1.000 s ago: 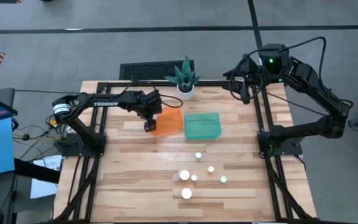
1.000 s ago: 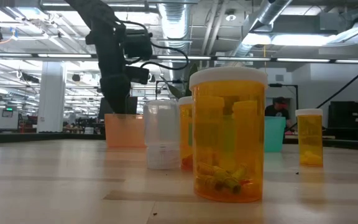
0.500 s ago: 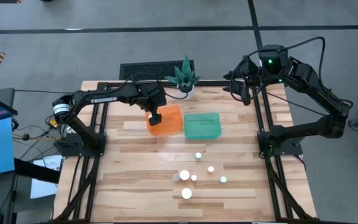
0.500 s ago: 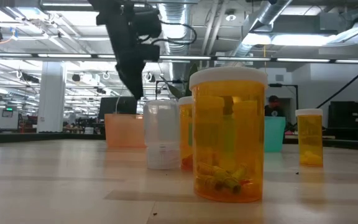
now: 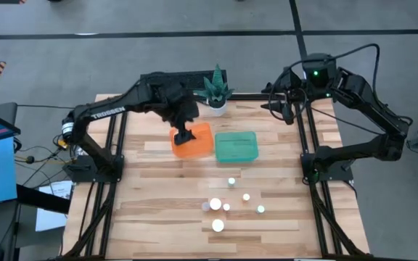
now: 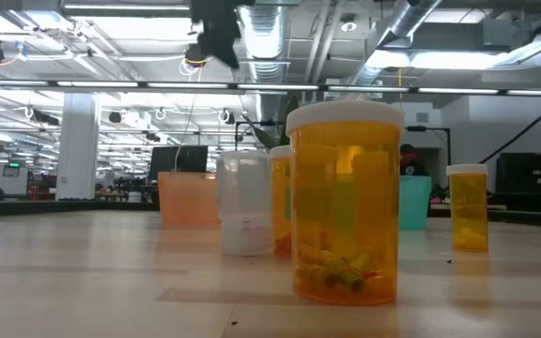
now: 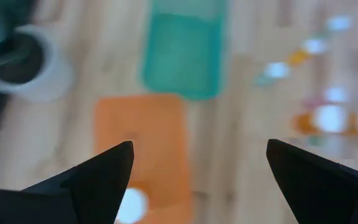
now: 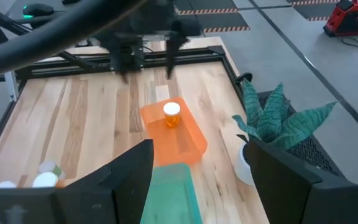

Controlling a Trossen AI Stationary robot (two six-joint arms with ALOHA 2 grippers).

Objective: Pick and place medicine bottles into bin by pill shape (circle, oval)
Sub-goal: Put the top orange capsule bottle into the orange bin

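Note:
Several medicine bottles with white caps [image 5: 226, 206] stand upright on their bases at the near middle of the table. The low view shows an amber one [image 6: 346, 202] close up. One more bottle [image 8: 171, 114] stands inside the orange bin [image 5: 197, 143]. Its cap [image 7: 131, 204] shows in the left wrist view. My left gripper [image 5: 186, 135] hangs open high above that bin, holding nothing. To the right of the orange bin lies the green bin [image 5: 236, 146]. My right gripper [image 5: 279, 107] waits open, raised over the far right corner.
A plant in a white pot [image 5: 217, 101] stands at the far edge just behind the bins. A clear bottle [image 6: 244, 216] stands among the amber ones. Bare wood lies between the bins and the bottle cluster, and to the table's left and right.
My left gripper has risen from low at the orange bin's left side to well above it, shifting a little toward the table's right. In the low view its arm has climbed nearly out of the picture's top. The bottles on the table have not moved.

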